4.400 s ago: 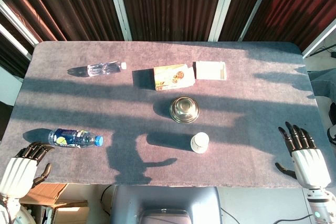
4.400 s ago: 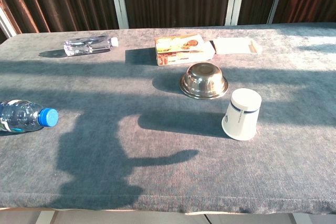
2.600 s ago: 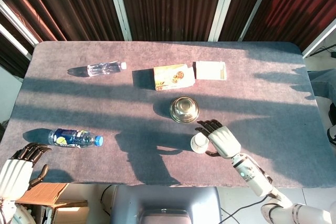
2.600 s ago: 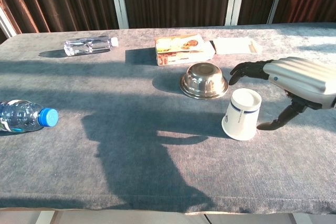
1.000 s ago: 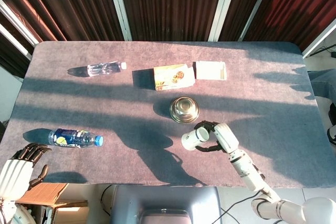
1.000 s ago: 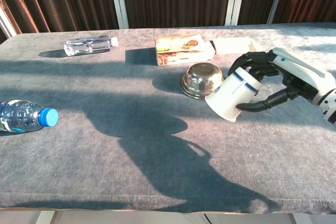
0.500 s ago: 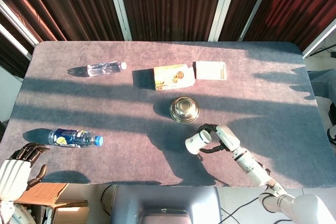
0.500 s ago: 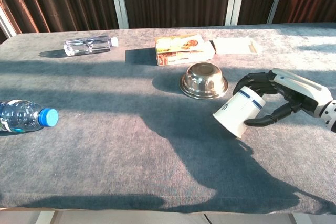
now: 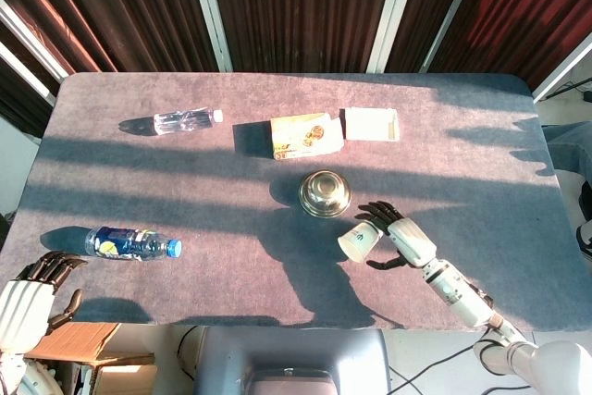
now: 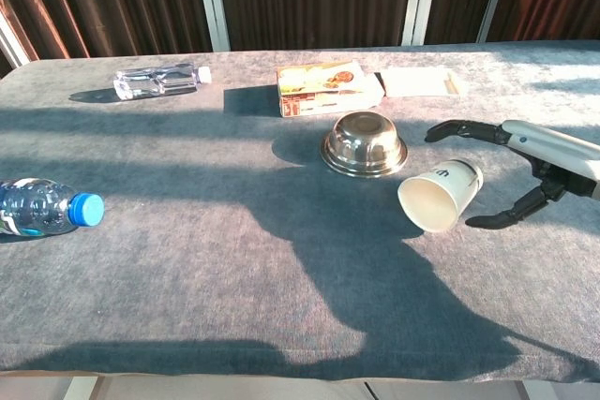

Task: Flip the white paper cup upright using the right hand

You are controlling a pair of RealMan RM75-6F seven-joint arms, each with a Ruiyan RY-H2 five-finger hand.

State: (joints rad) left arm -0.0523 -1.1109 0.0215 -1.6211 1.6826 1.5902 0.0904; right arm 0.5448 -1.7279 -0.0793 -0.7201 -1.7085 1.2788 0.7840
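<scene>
The white paper cup point(image 10: 439, 196) lies on its side on the grey table, its open mouth facing the front edge. In the head view the cup point(image 9: 359, 240) sits just below the steel bowl. My right hand point(image 10: 544, 152) is beside the cup on its right, fingers spread past the cup's far side and thumb low by its base, holding nothing. From above, the right hand point(image 9: 405, 238) sits close against the cup's bottom end. My left hand point(image 9: 26, 302) hangs off the table's front left corner, empty.
An upturned steel bowl point(image 10: 364, 143) stands just behind the cup. Further back lie a printed food box point(image 10: 328, 87) and a flat white box point(image 10: 420, 81). A clear bottle point(image 10: 157, 80) lies at the back left, and a blue-capped bottle point(image 10: 42, 206) at the front left.
The right hand, which held the tilted cup off the table, has released it and spread its fingers. The cup now lies on its side with its mouth turned to the front.
</scene>
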